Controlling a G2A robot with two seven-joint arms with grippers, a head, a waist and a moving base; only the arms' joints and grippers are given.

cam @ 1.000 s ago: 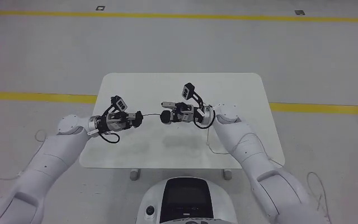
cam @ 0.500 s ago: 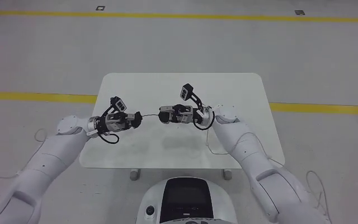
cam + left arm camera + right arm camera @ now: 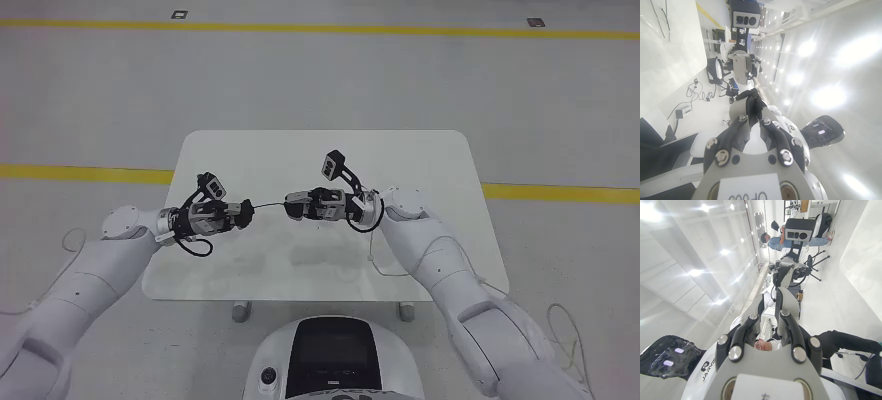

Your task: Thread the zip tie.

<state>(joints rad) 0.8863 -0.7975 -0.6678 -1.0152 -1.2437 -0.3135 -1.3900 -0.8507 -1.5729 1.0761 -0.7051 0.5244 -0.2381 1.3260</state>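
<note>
Against a second ago, the right gripper (image 3: 291,207) has slid toward the left gripper (image 3: 243,211), so the gap between the two is shorter; since half a second ago it has barely shifted. The left arm has kept its place throughout. The zip tie (image 3: 267,205) shows as a thin dark line spanning the space between the grippers, held above the white surface (image 3: 420,160) near its middle, slightly sagging toward the left side. One end of it goes into the left gripper; the other reaches the front of the right gripper. In the left wrist view the left gripper (image 3: 753,94) has its fingers (image 3: 738,108) drawn together, clamped on a dark strip at the tips, which matches the tie's end, though tie and dark pads are hard to separate there. In the right wrist view the right gripper (image 3: 772,294) has its fingers (image 3: 789,306) a little apart: the ribbed dark pad of one shows, with background visible between them. Whether the tie's tip lies inside that gap or just at its mouth, I cannot tell; the tie itself is too thin to pick out there. Each wrist view shows the opposite gripper straight ahead, close, facing back. Around: a yellow floor line (image 3: 80,172) runs behind the surface, and loose cables (image 3: 694,92) and a small grey box (image 3: 683,110) lie on the floor, well away from the tie.
</note>
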